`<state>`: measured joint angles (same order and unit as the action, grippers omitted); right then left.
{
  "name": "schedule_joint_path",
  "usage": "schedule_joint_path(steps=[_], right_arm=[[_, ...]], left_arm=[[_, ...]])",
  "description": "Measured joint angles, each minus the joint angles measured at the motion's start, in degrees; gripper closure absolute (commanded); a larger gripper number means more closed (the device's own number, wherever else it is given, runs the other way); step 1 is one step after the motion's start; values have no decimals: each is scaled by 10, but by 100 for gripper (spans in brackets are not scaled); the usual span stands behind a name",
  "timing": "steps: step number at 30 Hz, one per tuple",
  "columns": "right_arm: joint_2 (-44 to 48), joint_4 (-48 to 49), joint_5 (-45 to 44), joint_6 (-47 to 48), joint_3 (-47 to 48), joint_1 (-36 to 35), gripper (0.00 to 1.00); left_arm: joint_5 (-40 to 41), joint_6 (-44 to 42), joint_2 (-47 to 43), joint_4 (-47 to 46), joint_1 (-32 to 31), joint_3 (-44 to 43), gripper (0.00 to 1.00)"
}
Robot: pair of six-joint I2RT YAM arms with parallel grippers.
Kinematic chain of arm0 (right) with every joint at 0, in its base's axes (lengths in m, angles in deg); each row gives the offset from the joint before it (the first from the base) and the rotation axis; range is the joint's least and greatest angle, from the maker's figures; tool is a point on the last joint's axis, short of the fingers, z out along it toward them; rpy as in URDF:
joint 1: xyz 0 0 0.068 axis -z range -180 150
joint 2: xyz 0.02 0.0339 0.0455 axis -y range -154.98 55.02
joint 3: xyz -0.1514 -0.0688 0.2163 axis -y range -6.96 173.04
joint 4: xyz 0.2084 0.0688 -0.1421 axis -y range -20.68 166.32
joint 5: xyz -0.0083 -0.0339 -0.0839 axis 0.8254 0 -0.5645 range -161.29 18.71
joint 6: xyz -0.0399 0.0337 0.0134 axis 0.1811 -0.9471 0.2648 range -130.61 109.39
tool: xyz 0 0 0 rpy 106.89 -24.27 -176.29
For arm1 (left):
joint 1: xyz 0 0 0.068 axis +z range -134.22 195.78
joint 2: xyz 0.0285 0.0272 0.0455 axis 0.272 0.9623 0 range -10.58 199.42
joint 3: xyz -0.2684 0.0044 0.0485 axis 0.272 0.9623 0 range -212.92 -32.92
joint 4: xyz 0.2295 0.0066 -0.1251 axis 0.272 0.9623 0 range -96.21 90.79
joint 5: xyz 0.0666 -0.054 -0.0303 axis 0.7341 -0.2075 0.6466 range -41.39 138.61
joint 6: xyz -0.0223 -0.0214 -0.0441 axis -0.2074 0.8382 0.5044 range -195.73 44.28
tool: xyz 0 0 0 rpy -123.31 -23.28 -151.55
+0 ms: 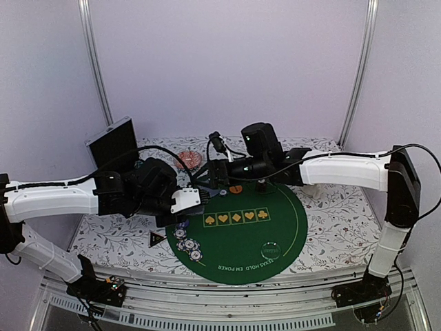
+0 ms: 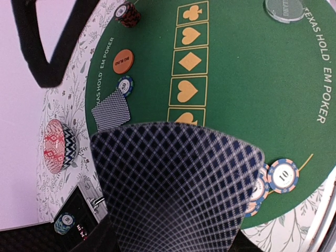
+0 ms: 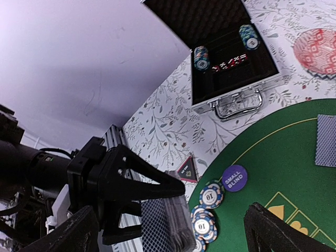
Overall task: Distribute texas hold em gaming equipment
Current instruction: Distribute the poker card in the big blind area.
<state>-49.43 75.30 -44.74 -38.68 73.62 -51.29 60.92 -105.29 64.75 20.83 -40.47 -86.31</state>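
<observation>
Left pincer point(image 3: 165, 210) clamped; right pincer point(image 1: 217, 176) spread wide.

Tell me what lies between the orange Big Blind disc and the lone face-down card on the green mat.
One blue-and-white chip sits between the Big Blind disc and the face-down card, by the card's corner; the left wrist view shows it.

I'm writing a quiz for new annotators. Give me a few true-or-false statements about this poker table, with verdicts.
1. The left pincer holds a deck of cards. True.
2. The right pincer grips a chip. False: it is open and empty.
3. A single card lies face down on the green mat. True.
4. The orange disc reads small blind. False: it reads big blind. The purple disc reads small blind.
5. The metal case stands open with chips inside. True.
</observation>
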Motion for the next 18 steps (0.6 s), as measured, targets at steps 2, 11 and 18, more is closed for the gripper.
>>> schedule_joint_path(steps=[2, 11, 18], right_arm=[[-7, -1, 15, 3, 0, -9, 1], [-34, -1, 42, 2, 2, -4, 1], [-31, 32, 67, -17, -54, 5, 0]], left_arm=[[0, -4, 0, 2, 0, 0, 50], [0, -8, 0, 7, 0, 7, 50], [1, -8, 0, 4, 0, 7, 50]])
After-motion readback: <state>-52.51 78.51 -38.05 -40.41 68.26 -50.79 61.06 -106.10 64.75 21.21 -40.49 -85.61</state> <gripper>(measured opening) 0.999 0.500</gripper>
